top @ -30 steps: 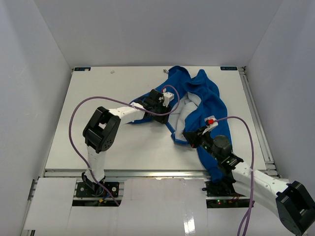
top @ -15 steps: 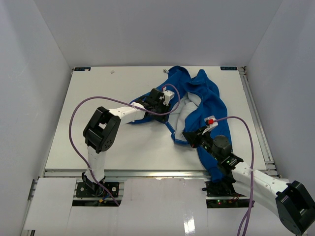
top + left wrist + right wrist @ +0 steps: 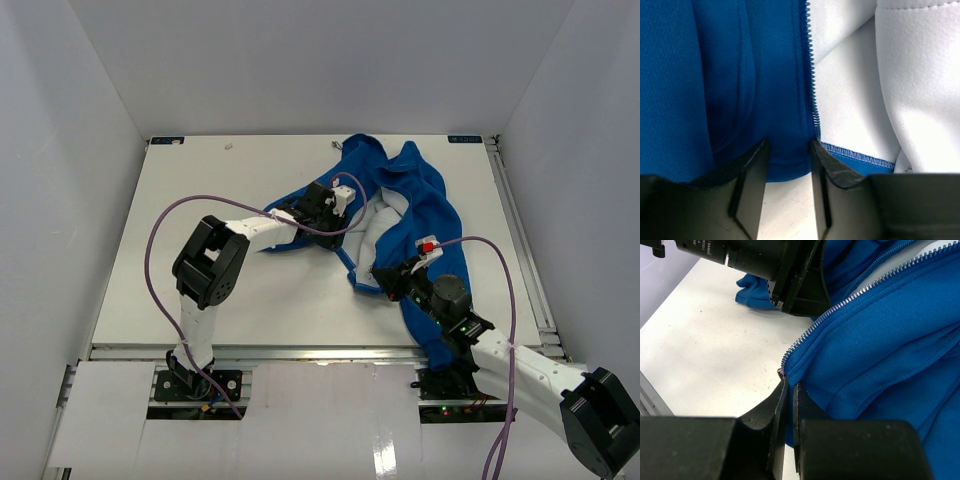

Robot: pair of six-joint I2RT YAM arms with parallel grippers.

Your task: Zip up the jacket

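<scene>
No legible txt anywhere. Right wrist view: white print on black cylinder (image 3: 715, 252) at top left, too blurred to read. Top view: small dark tags (image 3: 166, 141) at bench (image 3: 200, 200) far corners, chars too small.

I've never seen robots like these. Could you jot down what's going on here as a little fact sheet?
Garment: blue jacket, unzipped, white lining showing
Lying on: white table
Left jaws: astride the hem beside the zipper teeth; grip unclear
Right jaws: shut on a bottom corner of the jacket, at the end of a zipper edge
Zipping: not yet started
</scene>
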